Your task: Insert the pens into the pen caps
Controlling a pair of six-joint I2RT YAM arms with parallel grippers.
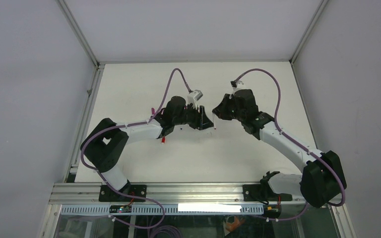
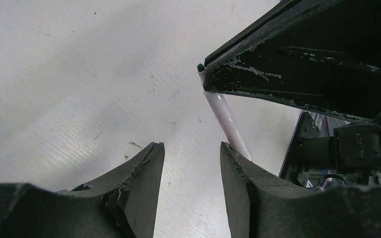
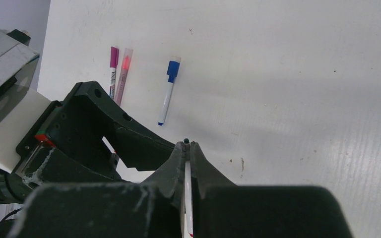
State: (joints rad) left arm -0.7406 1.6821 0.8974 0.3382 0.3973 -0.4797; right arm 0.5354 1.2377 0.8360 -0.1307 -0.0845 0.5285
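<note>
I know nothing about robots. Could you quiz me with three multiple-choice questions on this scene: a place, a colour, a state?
1. Where is the white pen? A on the table; B in the right tool; C in the left tool.
2. What colour is the cap of the pen lying apart from two others? A green; B yellow; C blue.
3. How does the left tool stand? A open; B shut on a cap; C shut on a pen.
Answers: 1 B, it is pinched there. 2 C, per the right wrist view. 3 A, table shows through its gap.
</note>
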